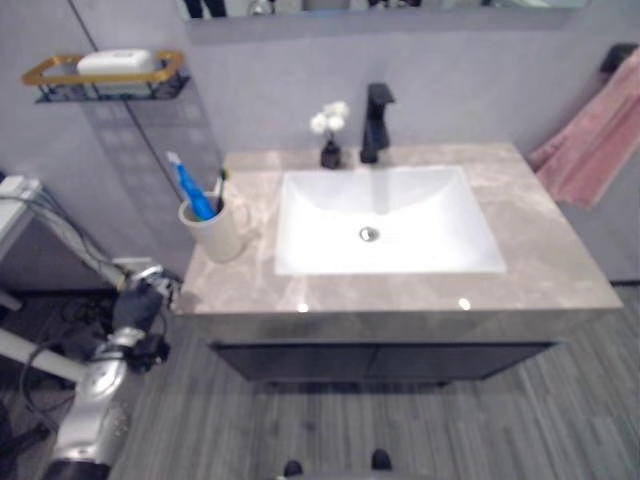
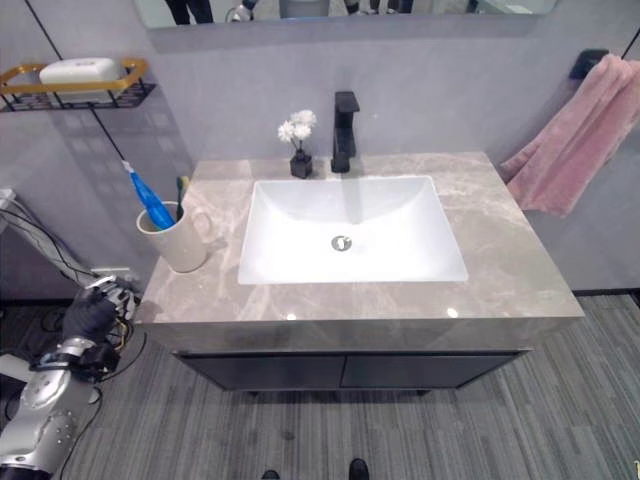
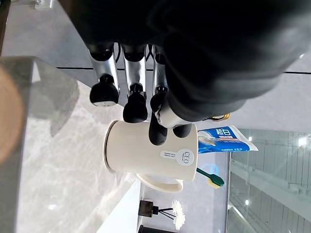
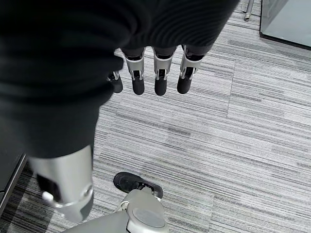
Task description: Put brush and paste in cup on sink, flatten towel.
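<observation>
Presently the towel [image 2: 570, 140], soft and limp, hangs well beyond both hands; take its lower hem. Left hand [image 1: 140, 300] and right hand [image 4: 155, 77] hang relaxed, holding nothing.

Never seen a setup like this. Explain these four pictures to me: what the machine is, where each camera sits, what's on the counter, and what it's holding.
This is a two-legged humanoid robot with two arms ending in fingered hands. Two pictures come from cameras on its head, looking down at a bathroom counter with a white sink. The other two come from cameras on its wrists. On the counter's left stands a cream cup already holding a blue toothpaste tube and a green toothbrush. A pink towel hangs bunched on the wall at right. The left hand hangs beside the counter, nearly closed and empty. The right hand hangs over the floor, also empty.
</observation>
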You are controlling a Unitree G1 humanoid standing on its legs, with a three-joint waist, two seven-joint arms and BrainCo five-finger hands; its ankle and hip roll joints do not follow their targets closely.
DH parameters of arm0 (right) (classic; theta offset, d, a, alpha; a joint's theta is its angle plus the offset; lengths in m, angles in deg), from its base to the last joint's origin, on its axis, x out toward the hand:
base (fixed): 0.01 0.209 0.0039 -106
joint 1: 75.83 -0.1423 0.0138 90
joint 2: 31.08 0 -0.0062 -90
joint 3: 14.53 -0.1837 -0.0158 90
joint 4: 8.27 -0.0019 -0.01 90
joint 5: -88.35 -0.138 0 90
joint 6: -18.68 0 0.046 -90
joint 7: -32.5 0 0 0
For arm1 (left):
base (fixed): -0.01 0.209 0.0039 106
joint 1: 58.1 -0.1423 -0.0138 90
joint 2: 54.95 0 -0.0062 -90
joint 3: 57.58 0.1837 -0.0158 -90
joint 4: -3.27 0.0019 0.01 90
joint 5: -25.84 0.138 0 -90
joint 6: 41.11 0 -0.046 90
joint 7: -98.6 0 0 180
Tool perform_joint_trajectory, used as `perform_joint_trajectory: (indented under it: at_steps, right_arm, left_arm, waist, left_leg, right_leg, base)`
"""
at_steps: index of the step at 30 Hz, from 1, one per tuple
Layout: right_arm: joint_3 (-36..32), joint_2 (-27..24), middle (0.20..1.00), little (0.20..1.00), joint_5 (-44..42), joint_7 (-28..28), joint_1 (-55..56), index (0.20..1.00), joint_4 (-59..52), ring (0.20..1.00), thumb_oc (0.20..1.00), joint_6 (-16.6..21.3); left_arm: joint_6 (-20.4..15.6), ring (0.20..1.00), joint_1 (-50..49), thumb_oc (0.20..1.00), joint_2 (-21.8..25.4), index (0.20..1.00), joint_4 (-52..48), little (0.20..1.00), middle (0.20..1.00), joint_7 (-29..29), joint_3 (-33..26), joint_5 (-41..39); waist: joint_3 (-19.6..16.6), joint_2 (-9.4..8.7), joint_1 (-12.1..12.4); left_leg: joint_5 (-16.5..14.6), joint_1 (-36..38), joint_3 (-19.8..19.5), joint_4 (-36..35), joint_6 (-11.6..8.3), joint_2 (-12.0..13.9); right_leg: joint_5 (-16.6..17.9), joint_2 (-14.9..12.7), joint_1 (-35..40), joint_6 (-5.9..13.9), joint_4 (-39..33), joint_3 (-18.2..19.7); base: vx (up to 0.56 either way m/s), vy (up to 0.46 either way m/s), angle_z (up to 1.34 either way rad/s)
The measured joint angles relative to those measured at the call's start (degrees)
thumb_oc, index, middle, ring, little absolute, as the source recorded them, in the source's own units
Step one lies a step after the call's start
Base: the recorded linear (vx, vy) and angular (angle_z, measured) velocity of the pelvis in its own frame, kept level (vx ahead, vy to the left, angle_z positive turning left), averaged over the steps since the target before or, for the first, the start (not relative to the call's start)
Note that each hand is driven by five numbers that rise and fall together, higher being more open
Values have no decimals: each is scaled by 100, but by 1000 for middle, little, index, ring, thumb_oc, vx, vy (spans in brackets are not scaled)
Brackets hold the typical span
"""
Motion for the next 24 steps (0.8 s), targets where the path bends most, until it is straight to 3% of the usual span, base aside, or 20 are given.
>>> perform_joint_trajectory:
  at_steps: [6,24]
  right_arm:
    - [2,-2,1000,1000,-7,13,-7,1000,-7,1000,1000,-29]
    - [-240,-168,1000,1000,-407,-21,-105,1000,-216,1000,1000,-30]
  left_arm:
    - [2,200,12,200,90,200,0,200,200,5,117,-233]
    - [-6,200,16,200,34,200,-3,200,200,-15,127,-404]
  waist:
    - [41,53,-21]
    - [150,511,-132]
  left_leg:
    - [6,-90,-8,20,-2,-1]
    - [15,-298,49,20,-15,15]
  right_leg:
    - [1,3,-77,-1,0,3]
    - [12,17,-322,-11,0,44]
  base:
    - [0,0,0]
    - [33,-34,-2]
